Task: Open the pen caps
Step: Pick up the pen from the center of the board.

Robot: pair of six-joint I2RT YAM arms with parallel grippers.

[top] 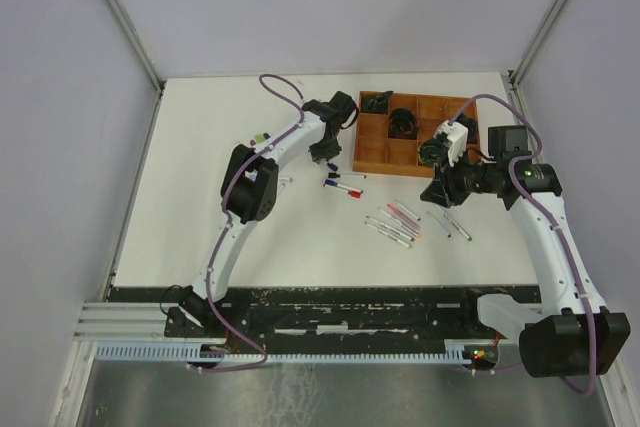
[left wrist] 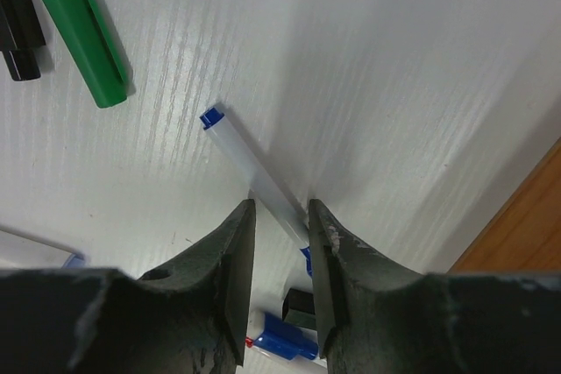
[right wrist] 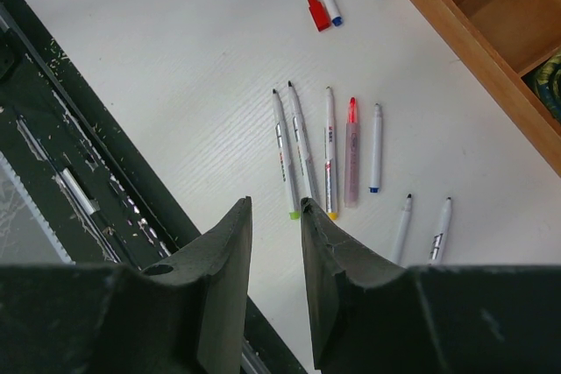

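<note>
Where left end effector (left wrist: 280, 209) straddles pen (left wrist: 252, 166), blue-tipped end points upper-left.

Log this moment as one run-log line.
task: uncap pens | left end effector: open, straddling blue pen | right end effector: open, empty, over pen row | green cap: lying loose
</note>
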